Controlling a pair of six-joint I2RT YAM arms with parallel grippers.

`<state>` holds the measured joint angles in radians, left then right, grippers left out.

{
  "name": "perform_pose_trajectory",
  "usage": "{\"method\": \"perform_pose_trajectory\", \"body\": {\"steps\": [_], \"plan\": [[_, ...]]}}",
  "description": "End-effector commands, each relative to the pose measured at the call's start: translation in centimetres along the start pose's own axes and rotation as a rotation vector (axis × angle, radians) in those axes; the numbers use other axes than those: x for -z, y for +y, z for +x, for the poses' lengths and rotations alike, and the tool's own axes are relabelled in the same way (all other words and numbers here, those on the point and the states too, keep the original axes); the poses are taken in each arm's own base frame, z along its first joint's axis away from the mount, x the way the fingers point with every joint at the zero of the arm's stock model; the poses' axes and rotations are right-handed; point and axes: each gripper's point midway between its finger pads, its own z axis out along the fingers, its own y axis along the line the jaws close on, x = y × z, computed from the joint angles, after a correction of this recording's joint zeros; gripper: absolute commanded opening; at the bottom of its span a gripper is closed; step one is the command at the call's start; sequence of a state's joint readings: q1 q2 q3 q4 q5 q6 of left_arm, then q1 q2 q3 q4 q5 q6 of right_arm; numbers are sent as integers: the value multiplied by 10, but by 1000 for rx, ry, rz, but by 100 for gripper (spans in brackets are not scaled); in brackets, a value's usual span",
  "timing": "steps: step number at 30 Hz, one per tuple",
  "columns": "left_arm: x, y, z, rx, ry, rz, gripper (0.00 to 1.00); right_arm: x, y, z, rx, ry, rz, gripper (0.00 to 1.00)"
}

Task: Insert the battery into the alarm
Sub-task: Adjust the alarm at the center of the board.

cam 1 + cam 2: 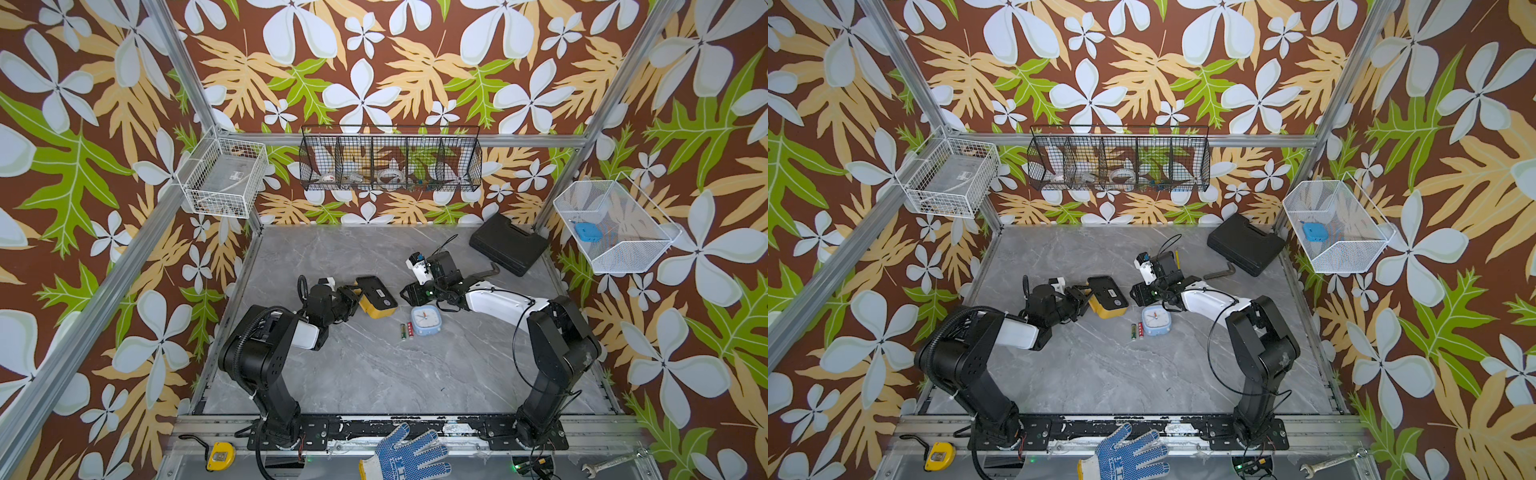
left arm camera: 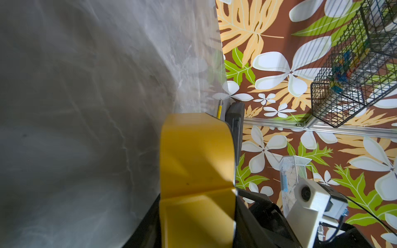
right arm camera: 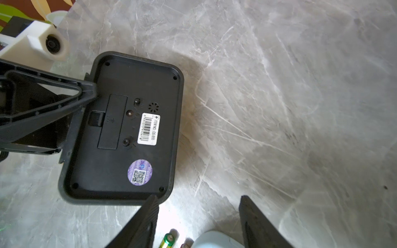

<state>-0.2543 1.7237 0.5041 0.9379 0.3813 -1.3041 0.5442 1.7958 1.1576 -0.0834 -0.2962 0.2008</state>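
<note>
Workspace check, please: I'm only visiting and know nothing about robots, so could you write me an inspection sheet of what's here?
Surface: grey marbled table, nothing spilled.
Job's things: yellow alarm, black back up, battery cover shut; green battery and red battery lie side by side next to the blue clock.
Clutter: black case, hex key; glove, tape measure and wrench on the front ledge.
End effectors: left end effector shut on the yellow alarm's end; right end effector open, empty, near the batteries.
Cables: black cable loops beside the right arm.
Surroundings: black basket, white basket and mesh basket hang on flowered walls.
</note>
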Motion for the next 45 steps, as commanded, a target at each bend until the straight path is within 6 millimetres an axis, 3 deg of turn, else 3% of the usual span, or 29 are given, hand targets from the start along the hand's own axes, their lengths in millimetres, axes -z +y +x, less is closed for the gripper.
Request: {"method": "perform_pose_trajectory", "body": {"steps": [1,7,12,18,24,28,33,38,43,45], "plan": [[3,0,-6,18,-48,9,38,-5,-1,9,66,22,43,63],[5,19,-3,56,-47,-47,48,-13,17,26,216,52,48,64],[14,26,-3,43,-67,-103,61,-12,30,28,312,34,34,65],[22,31,-6,38,-94,-152,66,-13,31,30,368,39,31,65],[31,47,-5,14,-84,-302,71,-19,38,33,481,54,48,67],[41,47,-10,-34,-103,-386,75,-23,40,33,520,51,72,69],[47,33,-18,-121,-114,-453,81,-23,55,29,585,1,68,74],[43,-10,-31,-269,-114,-422,85,-17,89,29,778,-116,79,82],[2,-59,-47,-499,12,-406,84,-13,121,29,927,-250,66,84],[-16,-67,-53,-545,57,-405,84,-14,127,28,968,-272,81,84]]}}
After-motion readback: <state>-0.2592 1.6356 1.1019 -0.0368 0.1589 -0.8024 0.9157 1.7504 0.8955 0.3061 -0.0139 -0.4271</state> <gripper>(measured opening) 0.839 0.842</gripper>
